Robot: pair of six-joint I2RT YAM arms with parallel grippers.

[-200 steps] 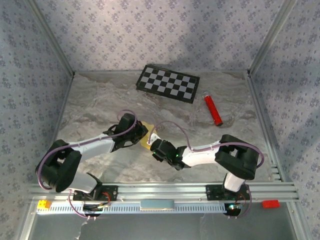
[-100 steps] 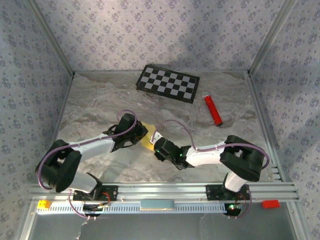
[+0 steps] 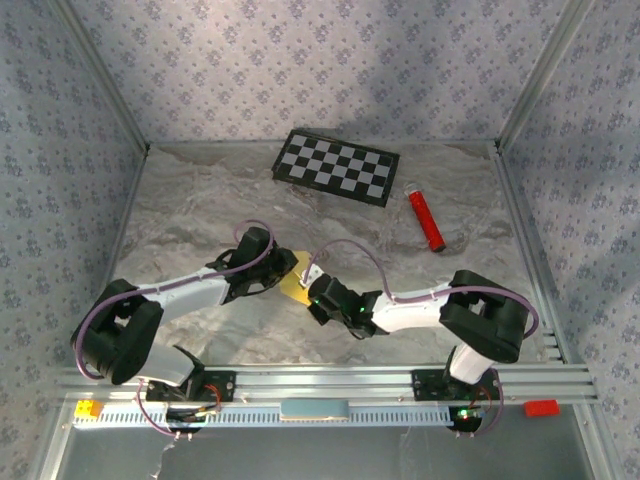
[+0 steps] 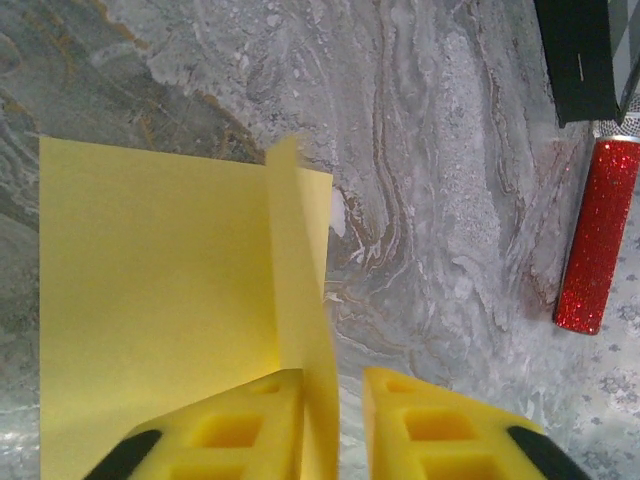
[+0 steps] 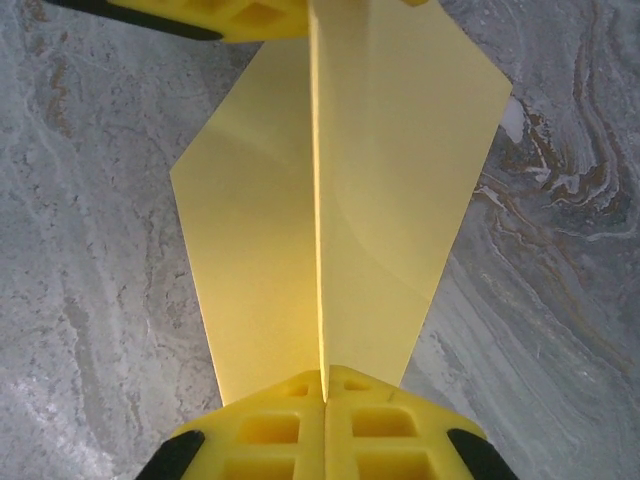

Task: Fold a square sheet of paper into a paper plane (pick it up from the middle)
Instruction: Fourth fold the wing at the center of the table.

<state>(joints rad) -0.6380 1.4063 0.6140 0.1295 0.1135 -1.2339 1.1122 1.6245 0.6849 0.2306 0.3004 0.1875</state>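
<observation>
One square sheet of paper (image 5: 340,190), pale yellow, thin, smooth, lay on marbled grey table (image 4: 430,200) between two grippers, its middle pulled up in one sharp upright ridge. Right gripper (image 5: 324,388): yellow fingers pressed together, pinching its end of ridge. Left gripper (image 4: 332,390): fingers slightly apart, ridge standing in the gap. One red glittery tube (image 4: 597,240) ahead-right of left gripper, well apart. One flat checkerboard panel (image 3: 336,166) beyond both grippers.

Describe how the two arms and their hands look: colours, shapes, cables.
Both the left arm and right arm have white link shells between bulky black joints, with a lilac cable looping alongside. The left hand and right hand each carry two blocky yellow fingers moulded with rectangular pockets and black outer trim.
</observation>
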